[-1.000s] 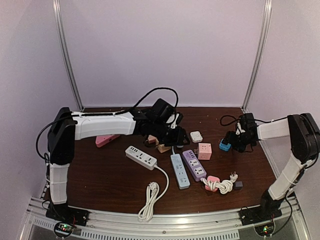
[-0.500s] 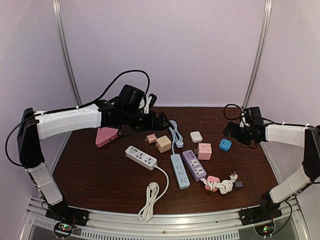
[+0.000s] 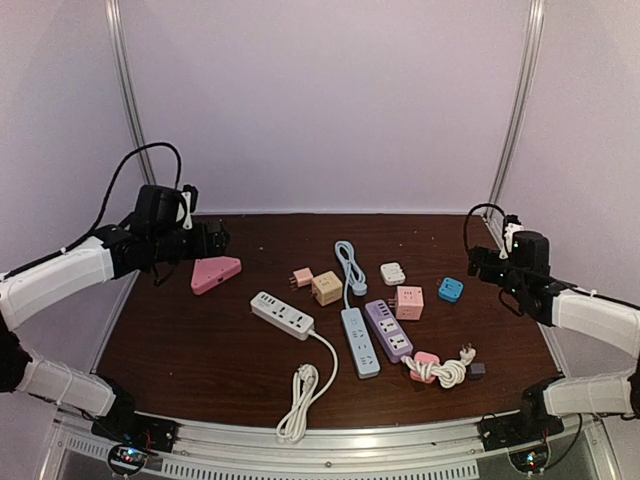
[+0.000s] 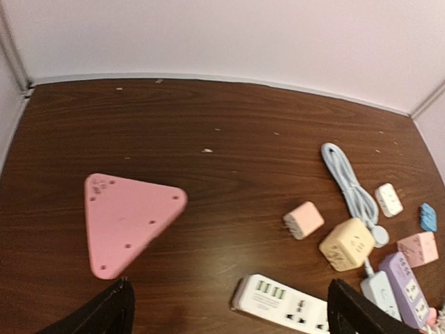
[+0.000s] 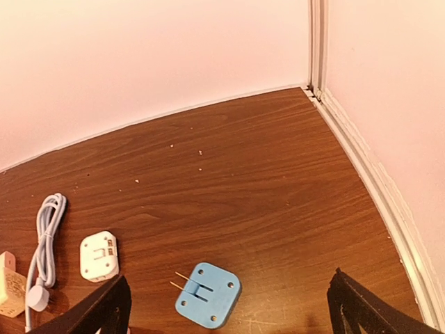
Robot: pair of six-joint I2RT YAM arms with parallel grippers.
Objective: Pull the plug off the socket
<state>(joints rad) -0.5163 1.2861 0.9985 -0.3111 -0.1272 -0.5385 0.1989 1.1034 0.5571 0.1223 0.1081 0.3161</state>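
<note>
A small pink plug (image 3: 302,277) (image 4: 303,220) lies on the table with its prongs bare, just left of a tan cube socket (image 3: 326,288) (image 4: 346,243); a narrow gap shows between them. A blue square plug (image 3: 450,290) (image 5: 207,293) lies flat further right, two prongs sticking out. My left gripper (image 3: 215,240) (image 4: 229,292) hangs open over the far left of the table, beside a pink triangular socket (image 3: 215,272) (image 4: 125,219). My right gripper (image 3: 478,262) (image 5: 229,278) is open at the far right, above and behind the blue plug. Neither holds anything.
A white power strip (image 3: 282,314) with its coiled cord (image 3: 300,390), a light-blue strip (image 3: 360,342), a purple strip (image 3: 388,329), a pink cube (image 3: 409,302), a white adapter (image 3: 393,273) and a pink plug with bundled cord (image 3: 435,366) fill the middle. Walls enclose the table.
Both arms have drawn back from the middle to the table's sides and their jaws have opened. The right gripper has let go of the blue plug, which stays where it lay.
</note>
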